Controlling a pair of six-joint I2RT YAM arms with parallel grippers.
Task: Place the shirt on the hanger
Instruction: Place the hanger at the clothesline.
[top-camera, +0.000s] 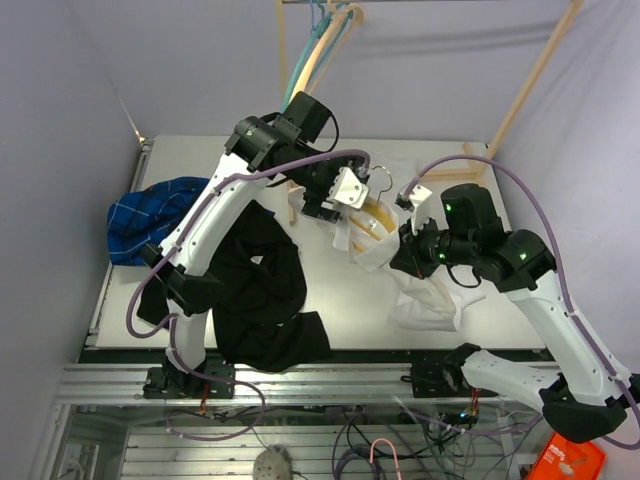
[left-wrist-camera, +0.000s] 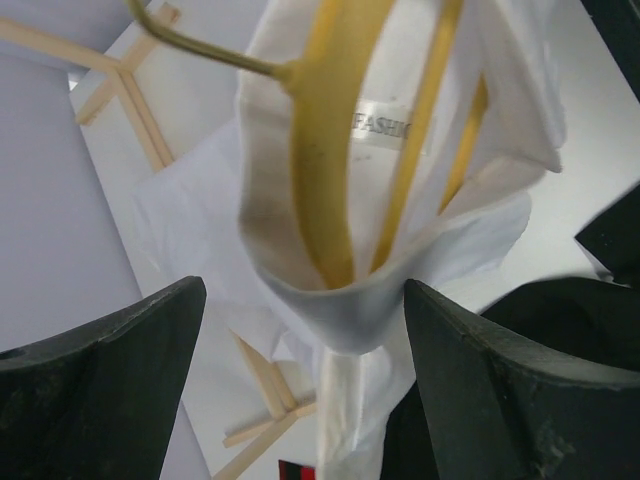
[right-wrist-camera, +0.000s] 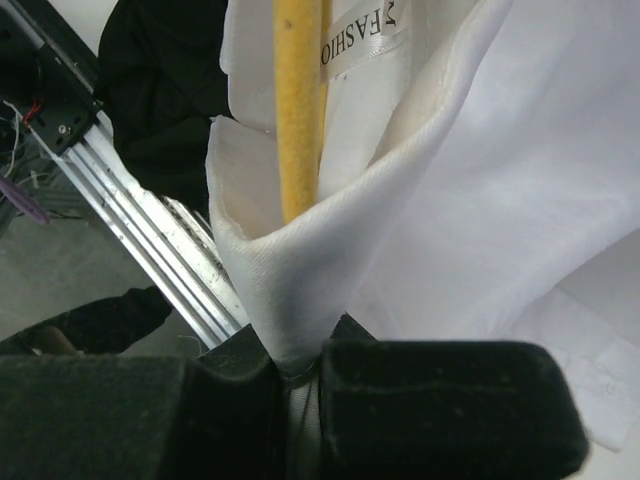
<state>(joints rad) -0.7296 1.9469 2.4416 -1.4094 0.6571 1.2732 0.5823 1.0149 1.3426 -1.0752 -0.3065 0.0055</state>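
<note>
Above the surface, left arm: reached forward, then bent down over the middle, with the left gripper aimed at the collar.
Left jaws: stood wide apart, one on each side of the collar, not closed on it.
Right arm: folded in from the right, with the right gripper under the collar.
Right jaws: were closed, pinching the collar's folded edge.
Shirt: its collar was held up between the grippers, and the rest trailed onto the surface by the right arm.
Hanger: yellow, it sat inside the collar with its hook sticking out.
Top view: a black garment and a blue plaid cloth lay on the left.
Wrist views only: the neck label read "FASHIO", with the rest hidden.
</note>
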